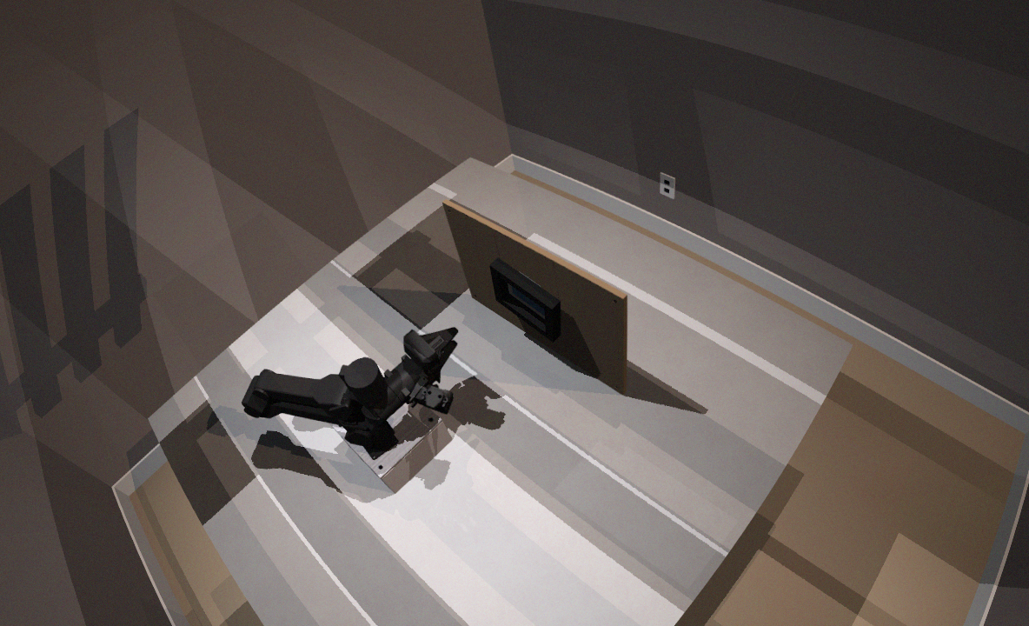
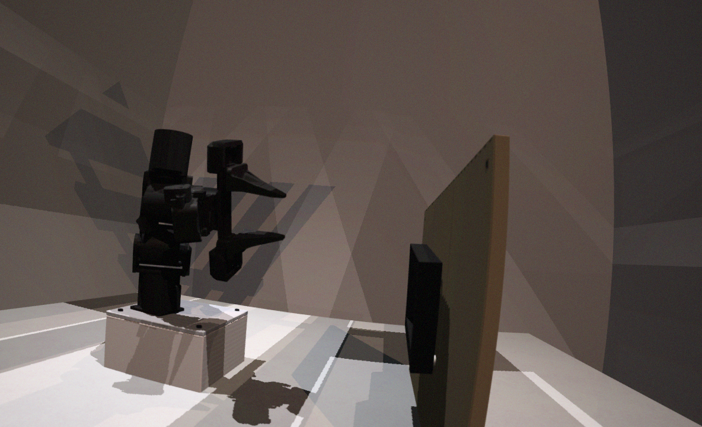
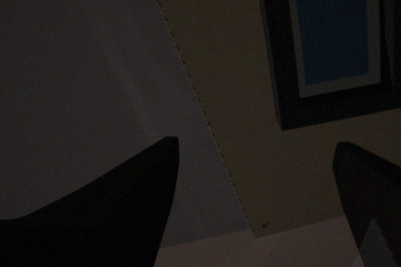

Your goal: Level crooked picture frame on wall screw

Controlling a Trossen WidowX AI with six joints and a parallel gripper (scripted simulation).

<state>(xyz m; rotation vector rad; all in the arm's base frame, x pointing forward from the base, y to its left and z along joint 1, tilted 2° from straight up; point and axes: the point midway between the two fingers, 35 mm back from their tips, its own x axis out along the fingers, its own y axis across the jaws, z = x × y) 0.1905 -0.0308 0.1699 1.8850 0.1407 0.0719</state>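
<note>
The picture frame (image 1: 552, 317) (image 2: 422, 308) (image 3: 280, 29) is dark with a pale mat and blue picture. It hangs on the upright board (image 1: 595, 335) (image 2: 465, 265) (image 3: 217, 50). Against the board's top edge in the top view, its left end looks slightly higher than its right, though the slanted views leave this unsure. The screw and notched strip are hidden. My gripper (image 1: 454, 340) (image 2: 285, 216) (image 3: 256, 151) is open and empty, one finger above the other. It stands well back from the frame, with its tips higher than the frame's top in the exterior view.
The arm's base stands on a pale block (image 1: 417, 462) (image 2: 152, 350) in front of the board. The board's top corner shows in the wrist view, with a small dark hole (image 3: 265, 225) near it. A wall outlet (image 1: 667, 185) is far behind. Striped light and shadows cross the table.
</note>
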